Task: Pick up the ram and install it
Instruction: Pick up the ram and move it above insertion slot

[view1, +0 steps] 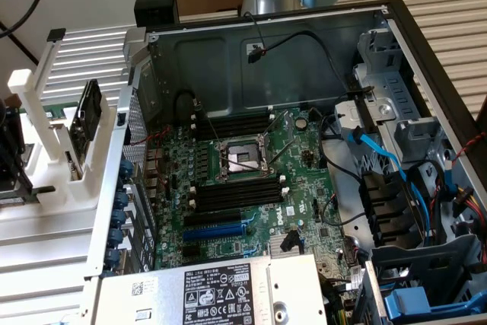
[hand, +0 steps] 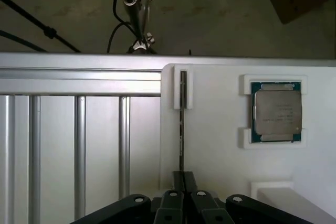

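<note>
Clamped on one end of the ram, with the gripper drawn nearly together and its black fingers pinching the board's thin edge from both sides. Seen edge-on from the wrist view as a narrow dark strip, standing upright on its long edge. Seated at the other end in a slotted white bracket, against a white fixture plate. On the same plate, apart from the ram, a processor chip lying flat in its own white cradle, metal lid up. Next to the plate, a ribbed aluminium tabletop; past its edge, a metal stand rod and black cables on the floor.

In the exterior view, an open computer case lying on its side. Inside, a green motherboard with a bare processor socket between two banks of empty black memory slots, white clips at the ends. Below those, a blue expansion slot; nearer the camera, a labelled power supply. Just outside the case wall, at the exterior view's left, a white stand with upright posts.
</note>
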`<state>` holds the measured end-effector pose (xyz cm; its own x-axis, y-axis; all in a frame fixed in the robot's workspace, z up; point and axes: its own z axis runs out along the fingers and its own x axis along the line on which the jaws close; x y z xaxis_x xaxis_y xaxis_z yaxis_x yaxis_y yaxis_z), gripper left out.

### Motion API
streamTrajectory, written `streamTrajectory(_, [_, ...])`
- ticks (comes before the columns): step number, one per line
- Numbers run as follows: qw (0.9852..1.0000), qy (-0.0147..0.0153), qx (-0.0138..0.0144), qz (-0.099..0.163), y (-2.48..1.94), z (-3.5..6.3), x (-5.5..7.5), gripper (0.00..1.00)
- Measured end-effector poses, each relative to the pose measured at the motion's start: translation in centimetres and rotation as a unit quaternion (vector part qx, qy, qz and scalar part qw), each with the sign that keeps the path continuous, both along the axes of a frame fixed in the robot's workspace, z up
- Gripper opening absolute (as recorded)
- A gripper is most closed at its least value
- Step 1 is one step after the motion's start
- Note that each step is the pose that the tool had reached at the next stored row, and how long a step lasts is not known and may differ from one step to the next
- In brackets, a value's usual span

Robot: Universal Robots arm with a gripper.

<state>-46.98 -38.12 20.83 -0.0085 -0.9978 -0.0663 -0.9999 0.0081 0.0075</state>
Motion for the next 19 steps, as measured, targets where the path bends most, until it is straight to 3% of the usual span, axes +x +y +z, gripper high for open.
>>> streamTrajectory(1, [1.0,0.0001,-0.0005,0.0,0.0,0.24,0.0,0.12])
streamTrajectory(3, [1.0,0.0,-0.0066,0.0,0.07,1.82,0.0,0.12])
streamTrajectory(5, [1.0,0.0001,-0.009,0.0,0.15,2.46,-0.1,0.12])
streamTrajectory(7, [0.9999,0.0001,-0.0133,0.0,0.22,3.88,-0.1,0.12])
streamTrajectory(15, [0.9998,0.0,-0.018,0.0,0.22,7.54,-0.1,0.12])
streamTrajectory(19, [0.9998,0.0001,-0.0223,-0.001,0.22,9.28,-0.1,0.12])
